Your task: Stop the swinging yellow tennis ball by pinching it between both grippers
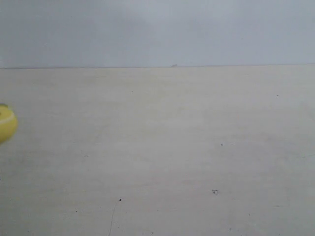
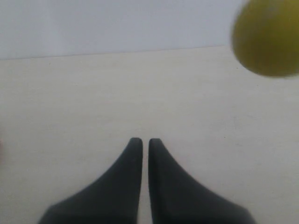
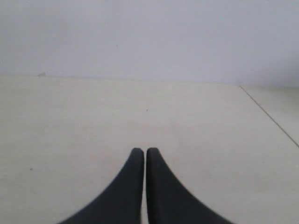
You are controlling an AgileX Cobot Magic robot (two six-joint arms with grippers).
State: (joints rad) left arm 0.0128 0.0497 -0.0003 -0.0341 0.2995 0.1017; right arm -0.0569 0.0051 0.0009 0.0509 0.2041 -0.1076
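Left tool (image 2: 141,140) and right tool (image 3: 141,150) sit narrow, empty. Approach step, seemingly: next both must flank the yellow tennis ball (image 2: 268,37).

Your left gripper (image 2: 145,141) holds its black jaws closed to a thin slit, and your right gripper (image 3: 142,150) has jaws almost touching.

Blurred yellow tennis ball (image 1: 6,123), perhaps airborne, apart from left gripper (image 2: 141,141) and right gripper (image 3: 140,150), jaws nearly together.
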